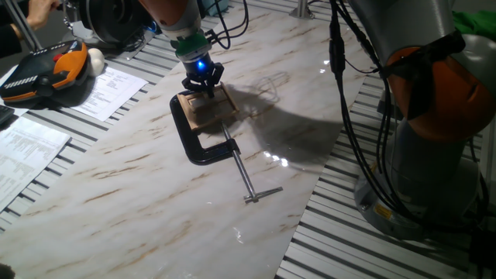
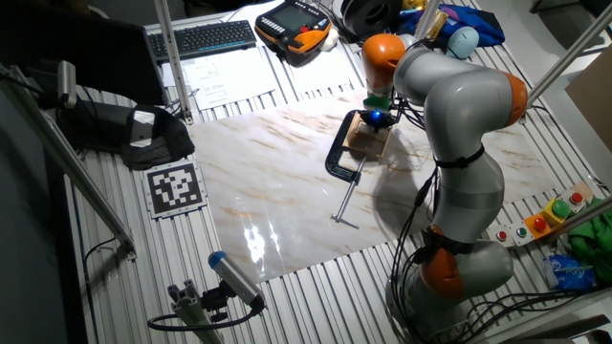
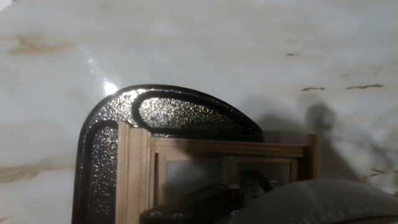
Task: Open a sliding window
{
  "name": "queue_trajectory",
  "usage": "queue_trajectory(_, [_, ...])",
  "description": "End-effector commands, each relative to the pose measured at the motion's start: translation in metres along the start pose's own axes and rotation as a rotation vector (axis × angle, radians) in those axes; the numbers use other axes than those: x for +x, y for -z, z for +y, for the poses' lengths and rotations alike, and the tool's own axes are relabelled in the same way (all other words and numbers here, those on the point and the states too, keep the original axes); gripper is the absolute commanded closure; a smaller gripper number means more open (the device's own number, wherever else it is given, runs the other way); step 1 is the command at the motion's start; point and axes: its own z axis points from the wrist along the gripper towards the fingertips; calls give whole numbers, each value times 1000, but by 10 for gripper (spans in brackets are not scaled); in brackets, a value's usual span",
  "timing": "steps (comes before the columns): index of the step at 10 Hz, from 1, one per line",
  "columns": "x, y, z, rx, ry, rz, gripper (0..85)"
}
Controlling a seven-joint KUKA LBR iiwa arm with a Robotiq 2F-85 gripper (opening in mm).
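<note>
The sliding window point(image 1: 208, 109) is a small tan wooden frame with pale panes, lying flat on the marble table point(image 1: 139, 178). A black C-clamp point(image 1: 195, 143) grips it, with its long steel screw point(image 1: 242, 172) pointing toward the table's front. My gripper point(image 1: 204, 85) is straight above the window's far edge, fingertips down at the frame. The other fixed view shows the gripper point(image 2: 376, 118) over the window point(image 2: 369, 141) too. In the hand view the window frame point(image 3: 224, 149) and clamp point(image 3: 171, 113) fill the lower half. A dark finger point(image 3: 252, 184) sits over the pane. The jaws are shut.
An orange-black teach pendant point(image 1: 46, 68) and papers point(image 1: 108, 89) lie at the far left. My arm's base point(image 1: 434, 124) and cables stand at the right. A keyboard point(image 2: 215, 36), a printed marker tag point(image 2: 174, 186) and a button box point(image 2: 553, 212) lie around the marble slab.
</note>
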Motion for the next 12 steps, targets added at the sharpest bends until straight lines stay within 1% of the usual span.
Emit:
queue_trajectory(1, [0,0,0,-2,0,1,850])
queue_trajectory(4, [0,0,1,-5,0,2,850])
queue_trajectory(5, [0,-1,2,-8,2,6,850])
queue_trajectory(12, [0,0,4,-5,5,4,850])
